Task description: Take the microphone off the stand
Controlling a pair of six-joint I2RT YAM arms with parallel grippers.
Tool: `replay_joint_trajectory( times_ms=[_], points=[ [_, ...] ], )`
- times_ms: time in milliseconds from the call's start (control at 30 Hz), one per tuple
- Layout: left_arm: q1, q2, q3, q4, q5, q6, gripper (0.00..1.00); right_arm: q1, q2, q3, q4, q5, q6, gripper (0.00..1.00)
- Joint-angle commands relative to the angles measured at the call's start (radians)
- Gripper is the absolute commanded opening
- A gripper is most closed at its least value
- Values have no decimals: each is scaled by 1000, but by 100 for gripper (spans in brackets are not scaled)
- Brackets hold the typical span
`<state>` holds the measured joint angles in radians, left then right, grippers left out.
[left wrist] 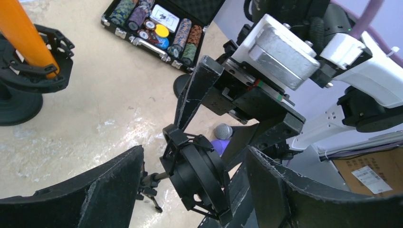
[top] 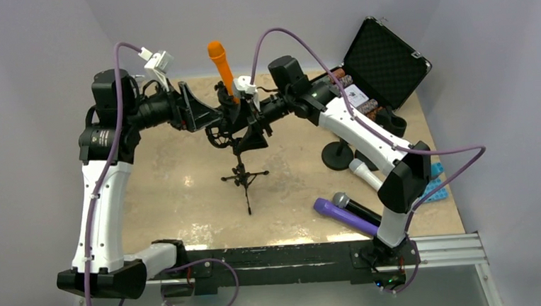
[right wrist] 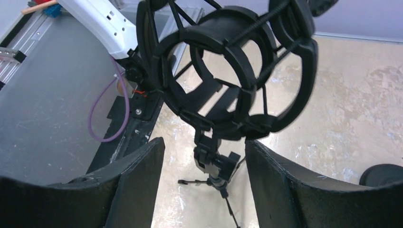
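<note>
An orange microphone (top: 221, 64) stands tilted in a black shock mount at the back of the table. In the left wrist view the microphone (left wrist: 23, 33) sits in that mount (left wrist: 52, 71) on a round base. A second shock mount (top: 218, 133) on a small tripod stand (top: 244, 176) holds nothing. My left gripper (top: 205, 118) is open, its fingers either side of this empty mount (left wrist: 199, 175). My right gripper (top: 250, 122) is open and faces it from the right. In the right wrist view the right gripper (right wrist: 204, 142) sits just below the mount's ring (right wrist: 228, 71). Neither gripper touches the orange microphone.
An open black case (top: 383, 61) of poker chips stands at the back right. A round stand base (top: 337, 154), a white microphone (top: 364, 172), a black microphone (top: 356, 206) and a purple microphone (top: 344, 216) lie by the right arm. A blue piece (top: 436, 182) lies at the right edge.
</note>
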<state>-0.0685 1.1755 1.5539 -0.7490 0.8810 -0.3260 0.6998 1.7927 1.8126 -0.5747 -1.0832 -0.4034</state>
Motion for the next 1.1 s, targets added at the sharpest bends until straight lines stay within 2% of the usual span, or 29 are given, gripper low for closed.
replay_joint_trajectory(
  times_ms=[0,67,233,400,467,567,633,700,767,867,1067],
  points=[
    [-10,-35,-3,-78,-73,48,82,28,-2,-4,83,35,49,68],
    [-15,-26,-2,-119,-75,66,81,30,10,1,109,47,79,66],
    [-47,-19,-32,-107,-63,79,71,36,23,-3,122,75,85,57],
    [-53,-13,-45,-79,-44,61,60,36,20,-58,84,86,31,57],
    [-56,-6,-42,-73,-33,58,54,37,8,-91,97,88,29,49],
    [-57,0,-48,-64,-23,53,44,37,-2,-120,117,102,29,32],
    [-57,1,-56,-59,-16,52,30,37,5,-123,116,103,30,15],
    [-59,1,-66,-54,-17,51,27,36,11,-126,114,102,29,0],
    [-59,3,-76,-53,-17,57,21,37,13,-143,116,107,25,0],
    [-61,4,-90,-63,-27,75,0,37,18,-181,117,118,15,0],
    [-63,12,-136,-99,-41,98,0,38,40,-248,90,135,-36,0]
  ],
)
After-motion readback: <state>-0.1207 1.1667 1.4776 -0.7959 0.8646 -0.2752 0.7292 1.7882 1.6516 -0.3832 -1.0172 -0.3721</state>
